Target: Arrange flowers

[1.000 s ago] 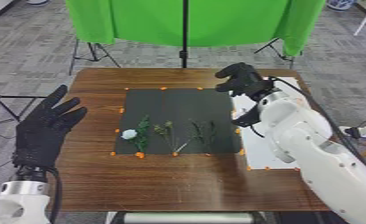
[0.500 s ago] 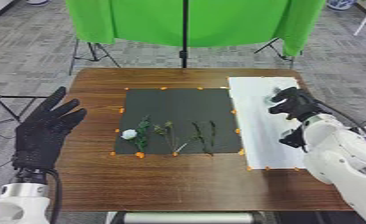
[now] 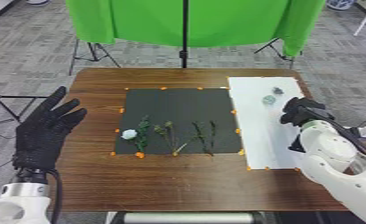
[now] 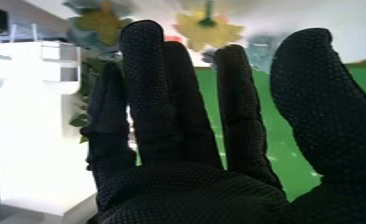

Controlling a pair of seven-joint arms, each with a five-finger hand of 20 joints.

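Note:
In the head view my right hand (image 3: 304,111) is over the right edge of the white sheet (image 3: 264,135). In the right wrist view the same hand (image 4: 193,187) is open, fingers straight and thumb apart, holding nothing; yellow flowers (image 4: 208,31) and green leaves (image 4: 80,120) show beyond it. A white flower (image 3: 129,134) lies on the dark mat (image 3: 175,104) beside a leafy green stem (image 3: 143,135), with thin stems (image 3: 170,132) and dark sprigs (image 3: 198,132) farther right. Two small greyish-green pieces, one a pale tuft (image 3: 269,99), rest on the white sheet. My left hand (image 3: 46,127) is open beyond the table's left edge.
The brown table (image 3: 162,185) carries the mat and the sheet side by side. Small orange markers (image 3: 139,155) line their edges. A green cloth (image 3: 135,25) and stands are behind the table.
My right hand has moved from the mat's far right corner rightward, then a little farther right and nearer, uncovering the small pieces on the sheet. My left hand has stayed still.

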